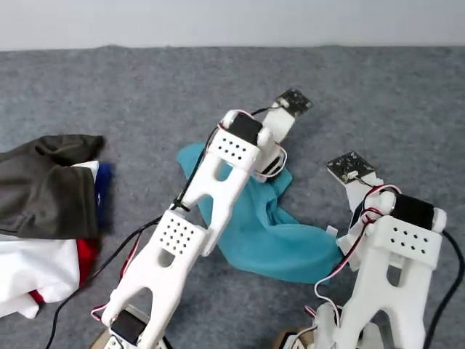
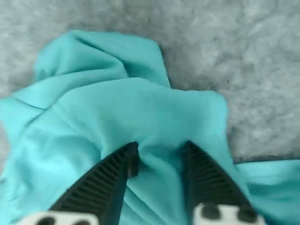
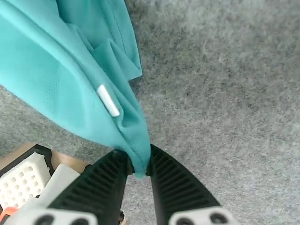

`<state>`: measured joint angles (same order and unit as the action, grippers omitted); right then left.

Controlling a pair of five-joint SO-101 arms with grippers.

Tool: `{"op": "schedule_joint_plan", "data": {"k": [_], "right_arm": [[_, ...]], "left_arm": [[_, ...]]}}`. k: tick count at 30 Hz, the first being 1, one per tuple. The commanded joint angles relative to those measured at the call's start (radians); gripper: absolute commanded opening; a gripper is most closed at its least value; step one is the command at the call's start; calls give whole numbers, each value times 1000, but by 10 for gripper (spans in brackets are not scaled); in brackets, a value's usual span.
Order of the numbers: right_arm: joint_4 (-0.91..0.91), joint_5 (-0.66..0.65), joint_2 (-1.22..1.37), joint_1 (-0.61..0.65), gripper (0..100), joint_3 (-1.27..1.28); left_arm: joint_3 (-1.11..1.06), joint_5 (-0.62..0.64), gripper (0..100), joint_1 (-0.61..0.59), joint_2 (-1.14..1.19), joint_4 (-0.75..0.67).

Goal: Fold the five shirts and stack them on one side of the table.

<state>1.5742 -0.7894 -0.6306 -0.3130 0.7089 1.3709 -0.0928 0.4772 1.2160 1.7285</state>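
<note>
A teal shirt lies crumpled at the middle of the grey table. My left gripper is over the shirt's far part. In the left wrist view, that gripper is closing on a raised fold of the teal shirt. My right gripper is at the shirt's near right corner. In the right wrist view, it pinches the edge of the teal shirt, beside a small white tag. The cloth hangs loosely from that pinch.
A heap of other shirts sits at the left edge: a dark olive one on top, then a white one, with blue and red cloth showing beneath. Bare grey felt covers the far side and the right.
</note>
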Motion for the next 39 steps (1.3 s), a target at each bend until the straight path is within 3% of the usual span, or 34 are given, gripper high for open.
{"op": "schedule_joint_plan", "data": {"k": [1, 5, 11, 21, 30, 39], "right_arm": [[1, -3, -28, -12, 10, -5], [1, -3, -28, -12, 10, -5], [-24, 71, -30, -13, 10, -20], [-225, 160, -21, -15, 10, -157], [-568, 149, -18, -68, 10, -261], [-578, -3, -22, -58, 10, -146]], "left_arm": [[8, -26, 17, -31, -32, -11], [7, -97, 13, -48, -112, 28], [2, -95, 13, -104, -333, 28], [-30, -94, 13, -258, -638, 28], [-515, -106, 13, -278, -951, 28], [-1082, -276, 36, -281, -1178, 26]]}}
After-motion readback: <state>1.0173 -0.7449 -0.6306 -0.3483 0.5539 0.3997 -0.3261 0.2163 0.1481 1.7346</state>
